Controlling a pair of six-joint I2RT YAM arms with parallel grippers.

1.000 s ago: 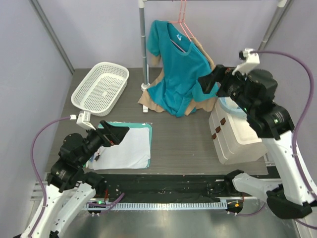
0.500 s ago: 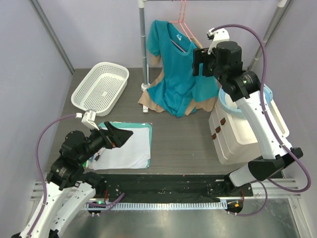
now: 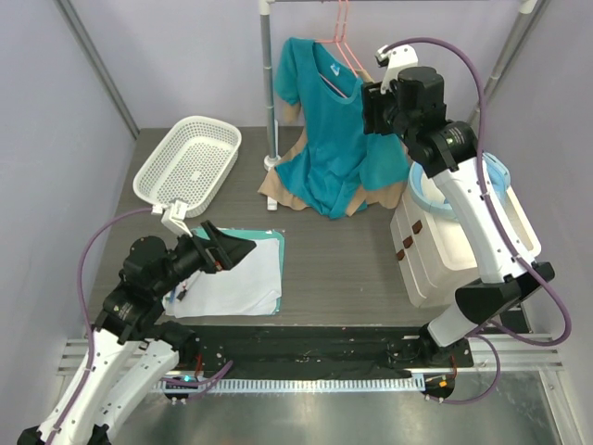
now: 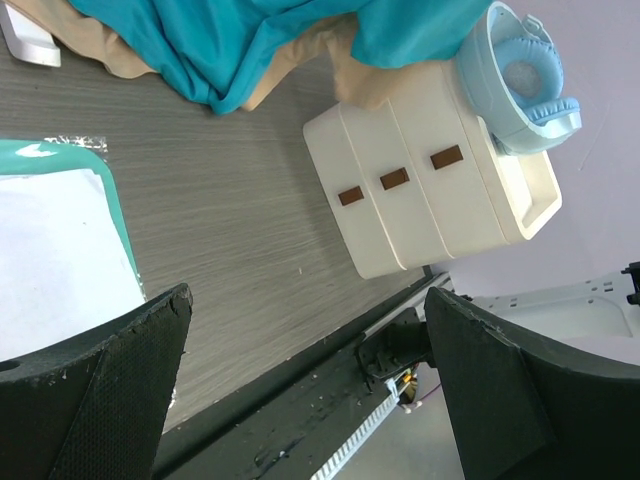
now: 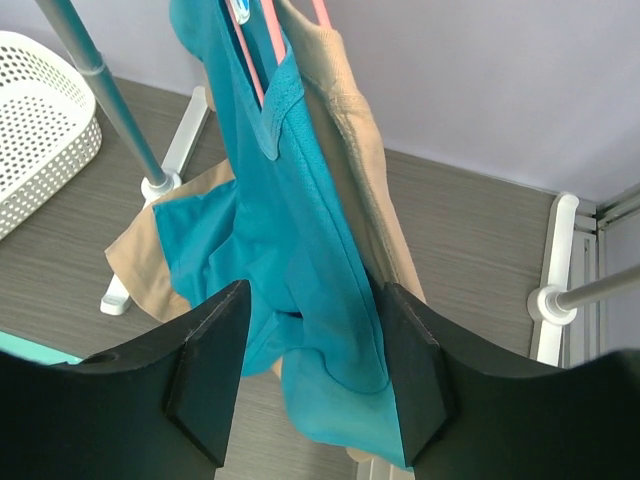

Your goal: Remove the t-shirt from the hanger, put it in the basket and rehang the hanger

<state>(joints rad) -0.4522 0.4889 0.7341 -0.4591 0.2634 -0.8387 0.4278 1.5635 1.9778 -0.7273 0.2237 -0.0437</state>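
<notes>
A teal t-shirt (image 3: 326, 139) hangs on a pink hanger (image 3: 341, 42) from the rail at the back, over a beige garment (image 3: 380, 102). In the right wrist view the teal shirt (image 5: 300, 290) and the pink hanger (image 5: 262, 50) fill the middle. My right gripper (image 3: 371, 109) is closing, raised at the shirt's right shoulder, its jaws standing either side of the hanging cloth (image 5: 310, 360) without gripping. My left gripper (image 3: 236, 252) is open and empty, raised over the near left of the table.
A white perforated basket (image 3: 188, 159) stands at the back left. A white cloth on a teal tray (image 3: 243, 276) lies near the left arm. A white drawer box (image 3: 445, 260) with a blue bowl (image 3: 428, 197) on it stands at the right. The rack's post (image 3: 269, 83) stands left of the shirt.
My right arm has swung toward the back and slightly to the left, from beside the drawer box to the shirt's right shoulder. My left arm has shifted slightly to the right.
</notes>
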